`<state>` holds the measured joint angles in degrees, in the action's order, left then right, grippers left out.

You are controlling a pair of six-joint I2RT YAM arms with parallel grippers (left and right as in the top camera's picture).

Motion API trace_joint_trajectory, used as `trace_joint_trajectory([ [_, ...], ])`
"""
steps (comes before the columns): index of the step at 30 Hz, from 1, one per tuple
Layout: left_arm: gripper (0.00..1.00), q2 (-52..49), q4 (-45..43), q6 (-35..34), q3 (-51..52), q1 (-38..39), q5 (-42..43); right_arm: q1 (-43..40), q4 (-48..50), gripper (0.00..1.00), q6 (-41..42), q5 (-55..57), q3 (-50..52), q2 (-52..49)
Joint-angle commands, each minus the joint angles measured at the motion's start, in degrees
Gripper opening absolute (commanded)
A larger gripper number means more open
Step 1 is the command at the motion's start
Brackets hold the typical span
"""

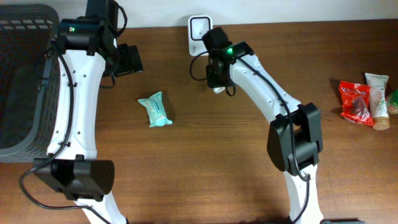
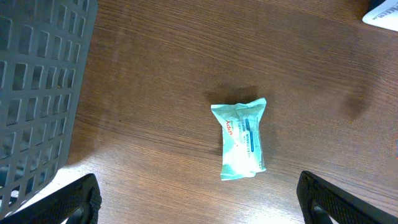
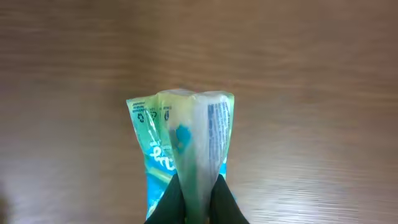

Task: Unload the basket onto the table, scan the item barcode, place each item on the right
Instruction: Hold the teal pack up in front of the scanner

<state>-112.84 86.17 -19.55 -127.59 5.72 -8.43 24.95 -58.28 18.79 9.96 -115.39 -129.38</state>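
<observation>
Evidently the right claw (image 3: pixel 196 198) was clamped tight on the lower edge of the held pouch (image 3: pixel 185 140), a teal, soft-looking packet standing up from the dark fingers above the table (image 1: pixel 205 155), close in front of the white scanner (image 1: pixel 199 28). The left claw (image 1: pixel 127 60) hung spread wide and empty over a second, loose pouch (image 2: pixel 242 140) lying flat on the wood, with the grey basket (image 1: pixel 25 81) off to its side. The pinch looked thin. A packet held by one seam could sag, twist or slide out as the wrist turned it toward the scanner, and the code might end up facing the wrong way or creased so it would not read. I could not tell which face carried the barcode. The right wrist view alone showed the grip and the fine print on the pouch's folded back. From overhead the arm covered nearly all of it, but that view showed the scanner's position, and the red packet (image 1: pixel 356 101) and tube (image 1: pixel 378 99) waiting well apart at the far edge.
</observation>
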Motion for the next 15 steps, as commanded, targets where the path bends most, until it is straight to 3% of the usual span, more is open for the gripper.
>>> trace_joint_trajectory([
  [1,0.99,-0.09,0.04,-0.35,0.15,0.17,-0.42,1.49,6.12,0.04,-3.52,16.44,-1.44,1.16],
  [5,0.99,-0.09,0.04,-0.35,0.15,0.17,-0.42,1.66,26.08,0.04,-26.49,17.68,-1.51,0.7],
  [6,0.99,-0.09,0.04,-0.35,0.15,0.17,-0.42,1.66,30.01,0.04,-29.09,17.68,-1.44,0.46],
  [10,0.99,-0.07,0.04,-0.35,0.15,0.17,-0.42,1.44,39.56,0.04,-36.63,11.61,-1.33,-3.21],
  [15,0.99,-0.09,0.04,-0.35,0.15,0.17,-0.42,1.29,47.74,0.04,-37.79,11.63,-1.29,-7.28],
])
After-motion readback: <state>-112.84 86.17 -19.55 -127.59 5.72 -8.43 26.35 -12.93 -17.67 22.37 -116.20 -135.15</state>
